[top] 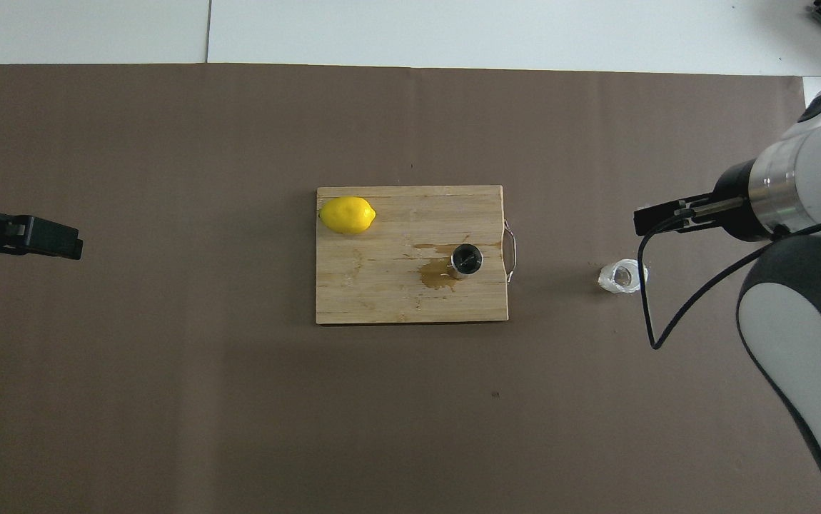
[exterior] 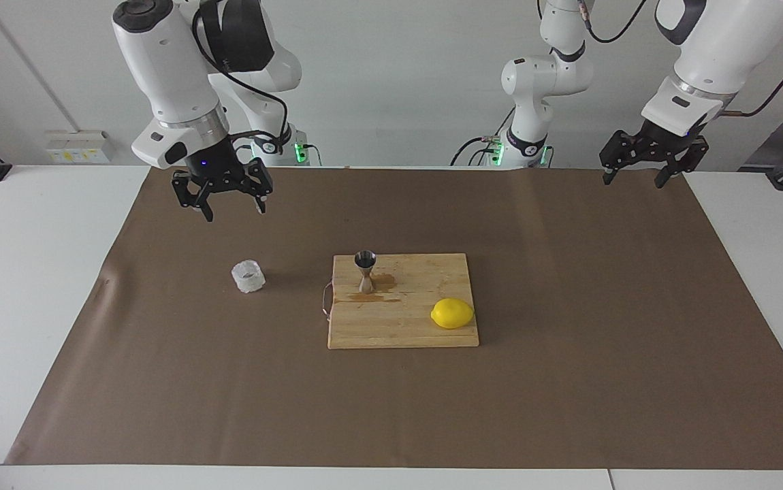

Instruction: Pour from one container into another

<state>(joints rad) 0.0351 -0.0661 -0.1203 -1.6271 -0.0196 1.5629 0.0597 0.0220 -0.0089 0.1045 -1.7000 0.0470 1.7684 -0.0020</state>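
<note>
Hovering with fingers spread and empty, the right tool (exterior: 227, 202) hangs above the brown mat, the cup (exterior: 248, 276) standing alone on the table below it, toward the right arm's end. The jigger (exterior: 365, 271) stands upright on the board (exterior: 432, 333) amid brown puddles (top: 437, 274), suggesting the pour is done. A lemon (exterior: 452, 313) shares the board. The left tool (exterior: 639, 170) waits, open, at its own end. Only the overhead view looks down into the jigger's dark mouth; only the facing view shows both tools' spread fingers.
</note>
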